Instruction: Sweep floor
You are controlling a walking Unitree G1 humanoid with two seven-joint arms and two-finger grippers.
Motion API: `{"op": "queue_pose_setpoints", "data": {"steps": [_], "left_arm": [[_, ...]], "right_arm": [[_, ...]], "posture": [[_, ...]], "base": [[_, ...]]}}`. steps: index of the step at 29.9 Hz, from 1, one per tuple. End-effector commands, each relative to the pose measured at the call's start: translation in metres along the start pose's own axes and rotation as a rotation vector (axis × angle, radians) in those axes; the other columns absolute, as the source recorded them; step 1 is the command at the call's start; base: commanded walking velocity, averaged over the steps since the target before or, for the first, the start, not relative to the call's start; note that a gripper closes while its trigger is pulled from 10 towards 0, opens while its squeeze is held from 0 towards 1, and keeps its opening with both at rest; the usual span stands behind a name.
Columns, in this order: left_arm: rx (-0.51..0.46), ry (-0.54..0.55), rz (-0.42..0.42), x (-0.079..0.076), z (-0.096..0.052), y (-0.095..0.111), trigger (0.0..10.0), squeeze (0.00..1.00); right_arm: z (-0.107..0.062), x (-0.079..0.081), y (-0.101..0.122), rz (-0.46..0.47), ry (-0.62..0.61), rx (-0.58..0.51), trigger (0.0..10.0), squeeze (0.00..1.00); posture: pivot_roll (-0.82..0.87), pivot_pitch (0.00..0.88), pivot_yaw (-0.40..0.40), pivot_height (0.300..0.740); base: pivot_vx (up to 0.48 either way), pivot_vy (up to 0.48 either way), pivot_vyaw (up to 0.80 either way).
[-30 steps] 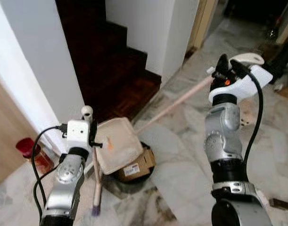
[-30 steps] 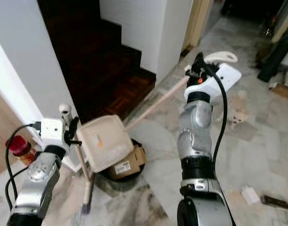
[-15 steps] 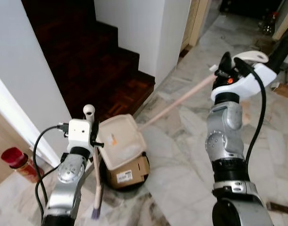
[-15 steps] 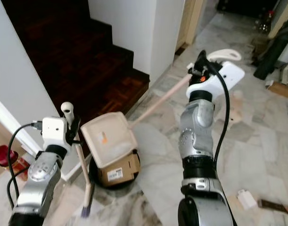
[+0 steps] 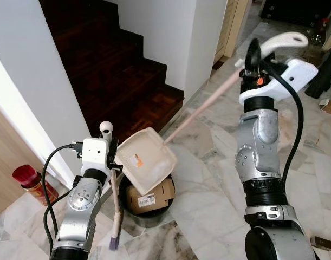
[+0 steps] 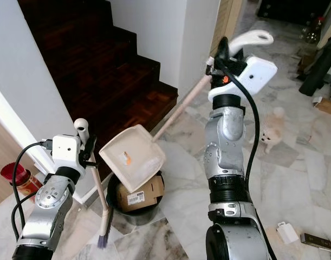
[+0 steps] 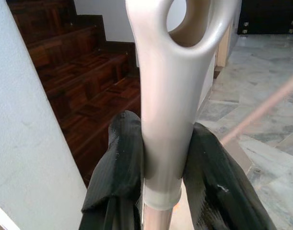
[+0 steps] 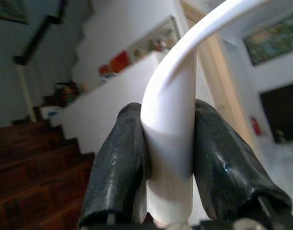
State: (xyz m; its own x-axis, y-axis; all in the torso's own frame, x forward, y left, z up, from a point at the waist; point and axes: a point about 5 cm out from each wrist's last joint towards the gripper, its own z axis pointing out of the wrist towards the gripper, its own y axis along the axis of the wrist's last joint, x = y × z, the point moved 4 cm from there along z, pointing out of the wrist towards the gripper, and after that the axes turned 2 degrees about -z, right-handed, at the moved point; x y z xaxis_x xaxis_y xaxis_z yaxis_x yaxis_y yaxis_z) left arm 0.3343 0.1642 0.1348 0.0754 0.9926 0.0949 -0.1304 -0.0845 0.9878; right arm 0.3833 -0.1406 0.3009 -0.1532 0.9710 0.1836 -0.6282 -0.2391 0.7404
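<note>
My right gripper (image 5: 252, 58) is shut on the white curved grip of a long-handled dustpan (image 5: 148, 162). Its pale handle (image 5: 200, 111) slopes down to the cream pan, which is tilted over a black bin (image 5: 149, 203) holding a cardboard box (image 5: 151, 194). My left gripper (image 5: 112, 157) is shut on the upper handle of a small broom (image 5: 116, 216) that hangs upright, its bristles (image 5: 113, 245) just above the marble floor (image 5: 208, 206). In the left wrist view both fingers (image 7: 122, 163) clamp the broom's looped handle (image 7: 168, 110). In the right wrist view the fingers (image 8: 120, 163) clamp the white grip (image 8: 172, 143).
A dark wooden staircase (image 5: 122, 76) rises ahead between white walls. A red-lidded jar (image 5: 32, 181) stands by the wall at the left. A small pale dog figure (image 6: 271, 135) sits on the floor to the right. Small scraps (image 6: 287, 233) lie at the lower right.
My right arm has lifted the dustpan handle higher, and the pan has tipped more steeply above the bin. The camera view has shifted slightly.
</note>
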Motion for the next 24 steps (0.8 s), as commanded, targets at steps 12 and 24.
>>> {"op": "queue_pose_setpoints", "data": {"steps": [12, 24], "left_arm": [[-0.087, -0.046, -0.016, -0.007, 0.0, 0.018, 10.0, 0.0], [-0.096, -0.056, -0.016, -0.009, 0.0, 0.019, 10.0, 0.0]], "right_arm": [[-0.007, 0.072, 0.066, -0.008, 0.301, -0.293, 10.0, 0.0], [-0.023, 0.085, 0.078, -0.063, 0.374, -0.312, 10.0, 0.0]], "posture": [[0.07, 0.064, -0.016, 0.74], [0.06, 0.061, -0.015, 0.74]], "base": [[0.0, 0.0, 0.0], [0.0, 0.0, 0.0]]}}
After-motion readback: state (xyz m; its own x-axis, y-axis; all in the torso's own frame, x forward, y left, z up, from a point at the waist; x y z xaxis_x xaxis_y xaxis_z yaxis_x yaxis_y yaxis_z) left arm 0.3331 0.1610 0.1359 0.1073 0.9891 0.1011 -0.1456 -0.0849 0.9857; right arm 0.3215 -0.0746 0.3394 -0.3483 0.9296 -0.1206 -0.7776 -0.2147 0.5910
